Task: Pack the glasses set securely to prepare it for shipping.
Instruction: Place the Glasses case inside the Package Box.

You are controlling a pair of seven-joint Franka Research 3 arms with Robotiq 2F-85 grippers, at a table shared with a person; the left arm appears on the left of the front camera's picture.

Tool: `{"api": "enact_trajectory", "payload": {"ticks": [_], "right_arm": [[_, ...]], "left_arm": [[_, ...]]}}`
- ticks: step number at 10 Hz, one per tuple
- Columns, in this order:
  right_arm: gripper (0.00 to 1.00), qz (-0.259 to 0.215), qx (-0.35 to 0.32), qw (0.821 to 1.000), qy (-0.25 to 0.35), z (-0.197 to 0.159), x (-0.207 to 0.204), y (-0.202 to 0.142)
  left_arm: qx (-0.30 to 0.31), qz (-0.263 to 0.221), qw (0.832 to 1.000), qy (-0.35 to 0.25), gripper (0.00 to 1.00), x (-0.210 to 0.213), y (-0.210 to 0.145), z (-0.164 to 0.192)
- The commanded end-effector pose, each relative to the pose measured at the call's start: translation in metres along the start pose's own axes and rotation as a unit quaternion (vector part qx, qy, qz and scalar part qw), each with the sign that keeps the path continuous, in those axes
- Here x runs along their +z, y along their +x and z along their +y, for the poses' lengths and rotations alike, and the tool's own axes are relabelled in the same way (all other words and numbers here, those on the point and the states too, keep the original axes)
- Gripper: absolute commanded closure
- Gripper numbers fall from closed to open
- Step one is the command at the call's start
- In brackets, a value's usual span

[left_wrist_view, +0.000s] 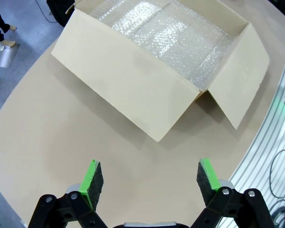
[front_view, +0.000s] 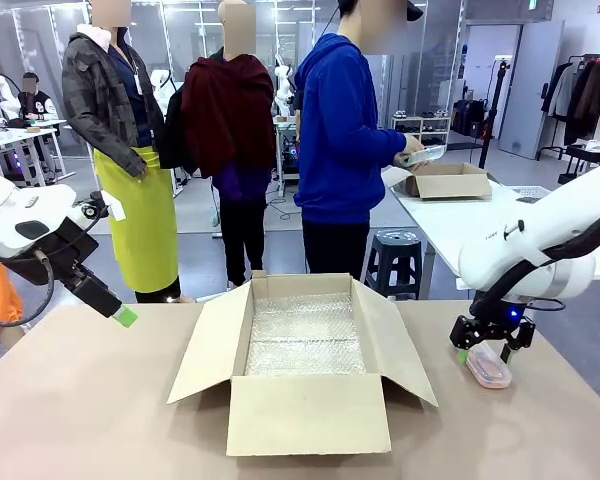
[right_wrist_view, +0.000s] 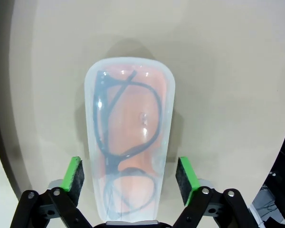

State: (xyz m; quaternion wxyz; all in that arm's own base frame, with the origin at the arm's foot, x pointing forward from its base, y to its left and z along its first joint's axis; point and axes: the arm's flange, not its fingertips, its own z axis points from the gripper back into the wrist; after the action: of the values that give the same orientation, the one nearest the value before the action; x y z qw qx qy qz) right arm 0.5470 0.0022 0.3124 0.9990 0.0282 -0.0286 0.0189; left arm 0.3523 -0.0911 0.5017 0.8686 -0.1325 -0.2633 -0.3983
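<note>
Two pads [right_wrist_view: 75, 173] of the right gripper [right_wrist_view: 130, 166] flank the pink case [right_wrist_view: 128, 118] lying on the bench [right_wrist_view: 218, 71]; whether its jaws grip yet is unclear. It should squeeze evenly, then lift level. The left gripper [left_wrist_view: 149, 178] holds its jaws wide.

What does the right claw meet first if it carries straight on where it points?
The pink glasses case: the right claw straddles it, one pad on either side. The fingertips would likely reach the table beside it, though depth is unclear.
</note>
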Motion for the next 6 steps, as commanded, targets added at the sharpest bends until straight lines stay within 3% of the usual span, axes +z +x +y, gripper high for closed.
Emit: {"api": "enact_trajectory", "payload": {"ticks": [1, 4, 6], "right_arm": [[0.2, -0.001, -0.015, 1.0, -0.012, 0.003, -0.002, 0.008], [0.5, 0.003, -0.018, 1.0, -0.011, 0.003, 0.001, 0.007], [0.5, -0.008, -0.012, 1.0, -0.01, 0.009, 0.03, 0.001]], "left_arm": [[-0.002, -0.003, 1.0, -0.004, 0.0, 0.001, -0.001, 0.001], [-0.002, -0.003, 1.0, -0.004, 0.0, 0.001, -0.001, 0.001], [-0.002, -0.003, 1.0, -0.004, 0.0, 0.001, -0.001, 0.001]]}}
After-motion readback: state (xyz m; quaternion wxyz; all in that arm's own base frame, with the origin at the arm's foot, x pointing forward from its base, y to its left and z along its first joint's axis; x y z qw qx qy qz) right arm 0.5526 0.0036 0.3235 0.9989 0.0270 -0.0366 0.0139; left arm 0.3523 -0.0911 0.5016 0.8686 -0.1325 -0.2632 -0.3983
